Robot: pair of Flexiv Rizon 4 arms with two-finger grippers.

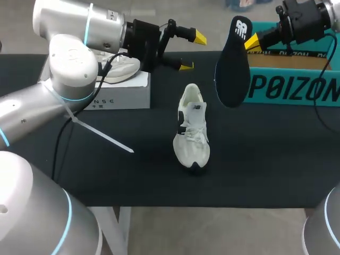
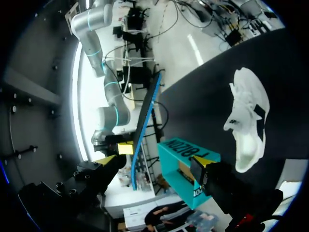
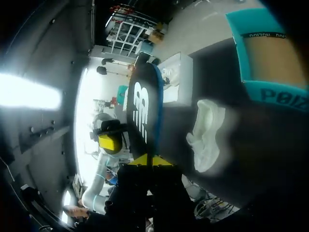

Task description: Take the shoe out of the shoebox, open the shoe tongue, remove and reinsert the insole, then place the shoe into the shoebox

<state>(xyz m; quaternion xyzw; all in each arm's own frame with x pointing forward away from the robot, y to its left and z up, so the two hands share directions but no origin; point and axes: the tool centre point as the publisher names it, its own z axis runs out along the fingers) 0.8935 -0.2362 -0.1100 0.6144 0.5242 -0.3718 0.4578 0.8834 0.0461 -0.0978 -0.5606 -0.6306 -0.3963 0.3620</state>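
Note:
A white sneaker (image 1: 191,130) lies on the black table (image 1: 106,164), toe toward the front edge. My right gripper (image 1: 254,41) is raised at the back right, shut on the heel end of a dark insole (image 1: 231,64) that hangs down above the table. The right wrist view shows the insole (image 3: 142,111) rising from the pinched yellow tips (image 3: 149,160), the sneaker (image 3: 207,133) beside it. My left gripper (image 1: 192,51) hovers open just left of the insole, holding nothing. In the left wrist view the insole (image 2: 145,116) appears edge-on ahead of the open gripper (image 2: 152,174), the sneaker (image 2: 248,121) off to the side.
The teal shoebox (image 1: 292,79) stands open at the back right, behind the insole. A white box (image 1: 125,90) with another pale shoe (image 1: 122,68) on it stands at the back left under my left arm. A white cable tie (image 1: 103,137) sticks out from the left arm.

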